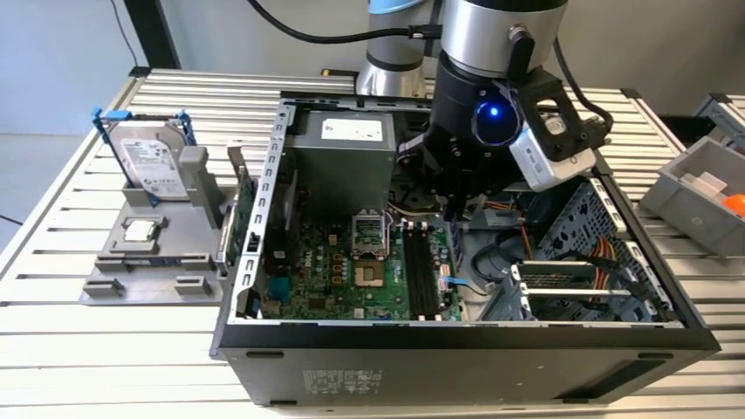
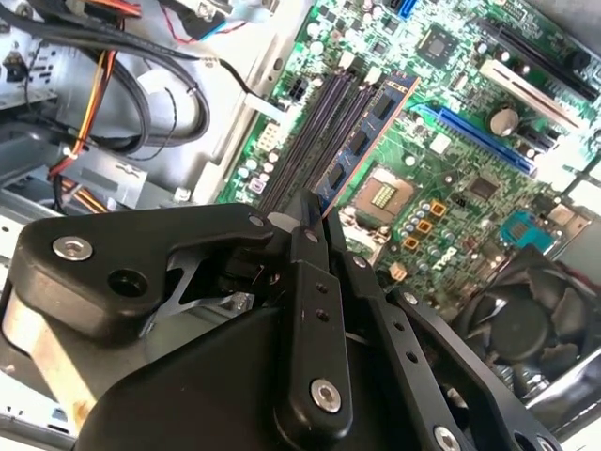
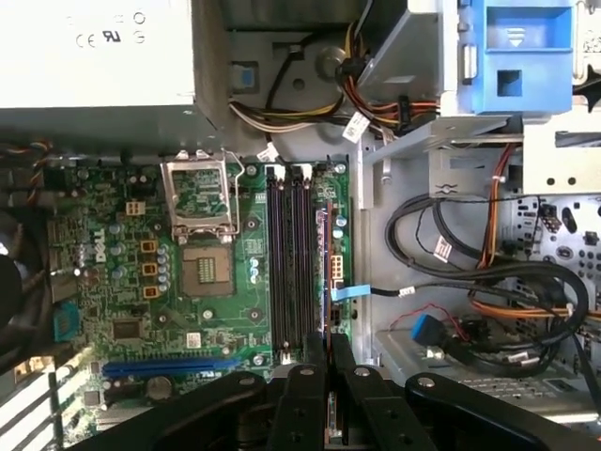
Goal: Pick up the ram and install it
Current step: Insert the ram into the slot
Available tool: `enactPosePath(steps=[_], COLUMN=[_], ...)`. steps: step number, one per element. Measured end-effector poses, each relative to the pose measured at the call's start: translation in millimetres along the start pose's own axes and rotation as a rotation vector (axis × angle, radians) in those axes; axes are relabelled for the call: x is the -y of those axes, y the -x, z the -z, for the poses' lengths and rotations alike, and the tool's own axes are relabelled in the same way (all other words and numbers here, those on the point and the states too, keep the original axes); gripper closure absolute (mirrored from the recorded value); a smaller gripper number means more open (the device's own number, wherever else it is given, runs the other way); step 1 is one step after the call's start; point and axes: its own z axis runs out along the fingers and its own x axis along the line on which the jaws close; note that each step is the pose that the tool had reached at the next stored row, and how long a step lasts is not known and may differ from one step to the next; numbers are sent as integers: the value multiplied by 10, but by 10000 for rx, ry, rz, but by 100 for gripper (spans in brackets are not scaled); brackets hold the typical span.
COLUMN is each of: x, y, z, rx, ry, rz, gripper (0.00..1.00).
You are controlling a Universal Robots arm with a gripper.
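The ram (image 2: 364,133) is a thin blue-green stick with small chips, and my gripper (image 2: 315,224) is shut on its middle. It hangs edge-down over the black motherboard slots (image 2: 315,127), still well above them. In the first wrist view the ram (image 3: 325,268) appears edge-on as a thin line beside the two black slots (image 3: 286,263), running out from my gripper (image 3: 329,346). In the exterior view my gripper (image 1: 458,208) is lowered into the open computer case (image 1: 466,336), well above the slots (image 1: 420,272).
A grey power supply (image 1: 338,153) and the CPU socket (image 1: 366,234) lie near the slots. Cable bundles (image 3: 488,282) and a drive cage fill the case's other side. A hard drive in a blue frame (image 1: 152,161) stands on a grey holder outside. A grey bin (image 1: 710,183) sits at the exterior view's right.
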Motion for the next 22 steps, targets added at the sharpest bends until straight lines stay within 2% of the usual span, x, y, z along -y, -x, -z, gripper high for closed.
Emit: enactPosePath(steps=[2, 10, 22], x=[0, 0, -7], y=[6, 7, 25], z=[-2, -3, -62], rx=[-35, -36, -35], ry=[9, 9, 15], rz=[146, 170, 214], gripper=[100, 100, 100])
